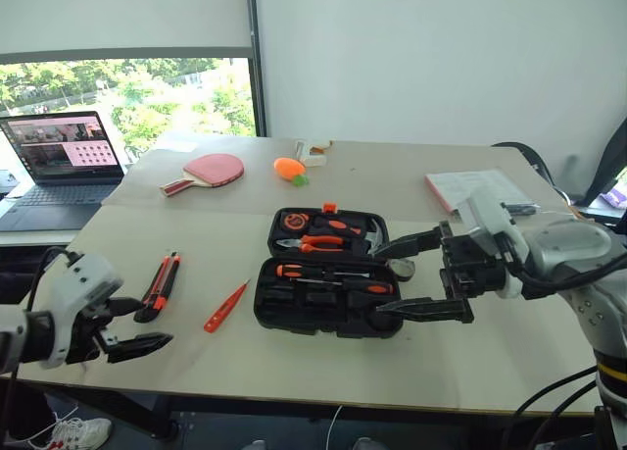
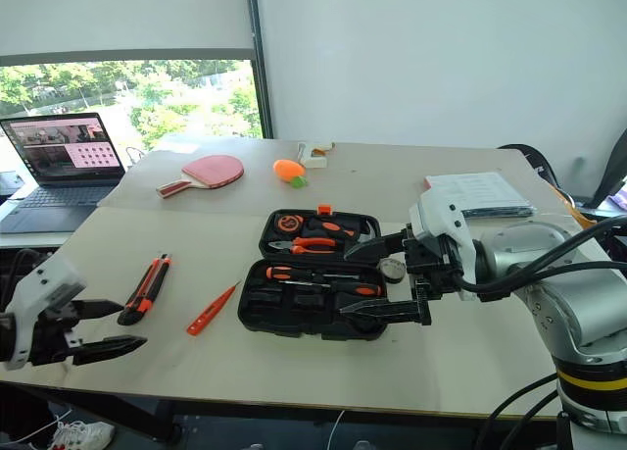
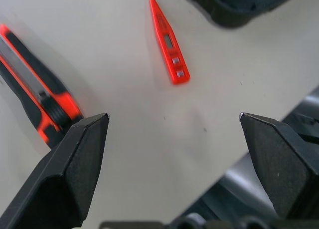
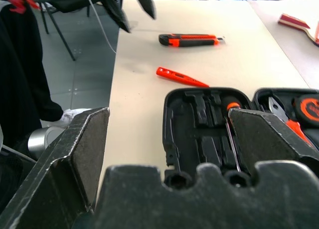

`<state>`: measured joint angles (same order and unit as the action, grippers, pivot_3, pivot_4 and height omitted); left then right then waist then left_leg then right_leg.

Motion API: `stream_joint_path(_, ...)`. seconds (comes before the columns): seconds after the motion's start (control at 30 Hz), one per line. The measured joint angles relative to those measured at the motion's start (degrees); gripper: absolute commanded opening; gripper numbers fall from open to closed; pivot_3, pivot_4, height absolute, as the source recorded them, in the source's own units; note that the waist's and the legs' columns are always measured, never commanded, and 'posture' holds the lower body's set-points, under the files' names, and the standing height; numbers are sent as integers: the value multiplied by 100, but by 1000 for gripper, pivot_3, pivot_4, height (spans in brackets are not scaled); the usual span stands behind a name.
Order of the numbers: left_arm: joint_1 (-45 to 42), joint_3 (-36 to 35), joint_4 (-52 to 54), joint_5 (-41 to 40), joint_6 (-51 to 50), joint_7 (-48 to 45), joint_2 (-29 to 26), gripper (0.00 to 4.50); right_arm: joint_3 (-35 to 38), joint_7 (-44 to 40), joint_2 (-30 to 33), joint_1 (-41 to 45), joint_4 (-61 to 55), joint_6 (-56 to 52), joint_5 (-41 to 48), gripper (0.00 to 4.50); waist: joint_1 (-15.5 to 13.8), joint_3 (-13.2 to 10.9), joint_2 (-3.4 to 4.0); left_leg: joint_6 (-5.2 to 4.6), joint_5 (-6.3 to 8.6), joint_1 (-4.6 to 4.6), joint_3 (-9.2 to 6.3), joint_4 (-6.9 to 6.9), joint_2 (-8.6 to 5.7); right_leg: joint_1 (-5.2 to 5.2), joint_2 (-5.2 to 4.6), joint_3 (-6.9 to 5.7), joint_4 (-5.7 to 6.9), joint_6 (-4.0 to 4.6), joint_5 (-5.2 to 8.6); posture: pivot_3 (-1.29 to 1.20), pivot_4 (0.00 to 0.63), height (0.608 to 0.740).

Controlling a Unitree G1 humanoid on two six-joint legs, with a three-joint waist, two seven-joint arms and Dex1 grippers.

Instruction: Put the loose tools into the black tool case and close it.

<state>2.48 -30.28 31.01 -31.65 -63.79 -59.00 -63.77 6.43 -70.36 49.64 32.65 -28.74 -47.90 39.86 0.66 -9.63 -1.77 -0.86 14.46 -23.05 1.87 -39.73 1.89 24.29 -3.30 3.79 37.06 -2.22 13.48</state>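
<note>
Black tool case (image 1: 326, 272) lying open mid-worktop, lid half toward the wall, tray half nearer. Right tool (image 1: 424, 276) hovering just beside the case's right edge, fingers spread wide, empty, upper finger near the lid corner, lower finger by the tray's front corner. Small round tape measure (image 2: 392, 269) on the worktop just right of the case, close to that tool. Left tool (image 1: 132, 325) at the near left edge, also spread wide and empty, just short of the utility knife (image 1: 160, 283). Slim all-orange screwdriver (image 1: 225, 307) between knife and case, apart from both.

Pale beige worktop (image 1: 225, 372); red paddle (image 1: 206, 171), orange carrot toy (image 1: 289, 169) and stack of papers (image 1: 480, 188) toward the far side. Laptop (image 1: 61, 166) on a side surface at left, window with greenery behind, white wall ahead.

Case moulded black plastic with shaped recesses; pliers and orange-trimmed pieces in the lid, two orange-black screwdrivers (image 1: 333, 274) seated in the tray. Knife orange and black, lying lengthwise.
</note>
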Motion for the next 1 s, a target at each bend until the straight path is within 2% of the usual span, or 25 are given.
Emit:
stream_joint_path(0.13,-1696,1419,-150,-202,-1342,684,-22,4500,94,167,42,-194,-286,0,270,4481,-7,0,-3,0,1,-14,-1,1,-10,5,13,0,1,-3,-1,0,150,737)
stream_joint_path(0.2,-2754,2451,-598,-200,-1982,949,37,4500,132,421,8,-295,-451,35,324,4481,13,-4,-9,-1,1,-19,-2,1,-12,9,15,0,2,-3,-1,0,150,737)
stream_joint_path(0.23,-2844,2528,-626,-200,-2030,973,46,4500,125,450,3,-295,-461,42,324,4481,26,-4,-10,-1,1,-21,-1,1,-11,9,16,0,2,-3,-1,0,150,737)
stream_joint_path(0.33,-4007,3429,-1212,-118,-2564,1332,506,4500,196,763,-26,-505,-671,57,432,4481,19,-11,-22,-1,1,-28,-2,0,-13,8,21,0,3,-3,-1,0,150,737)
stream_joint_path(0.43,-4529,4127,-1683,-42,-2767,1482,587,4500,261,992,-47,-723,-971,47,674,4481,45,-12,-23,-2,2,-27,-9,2,-13,12,20,4,3,-4,0,0,150,737)
stream_joint_path(0.6,-5225,5170,-2501,215,-2506,1352,605,4500,434,1668,-161,-917,-1365,-4,1097,4481,18,-13,-24,-1,1,-33,-10,-1,-15,14,19,1,4,-3,0,0,150,737)
stream_joint_path(0.8,-5664,6044,-3157,404,-2078,971,870,4500,547,2358,-169,-1128,-1598,-9,1447,4481,5,-13,-25,-1,1,-36,-3,-3,-17,12,17,0,3,-4,1,0,150,737)
stream_joint_path(1.0,-5939,6539,-3439,625,-1882,722,1122,4500,572,2770,-122,-1180,-1740,-9,1689,4481,6,-13,-25,-2,1,-35,-4,-3,-18,11,16,0,3,-4,1,0,150,737)
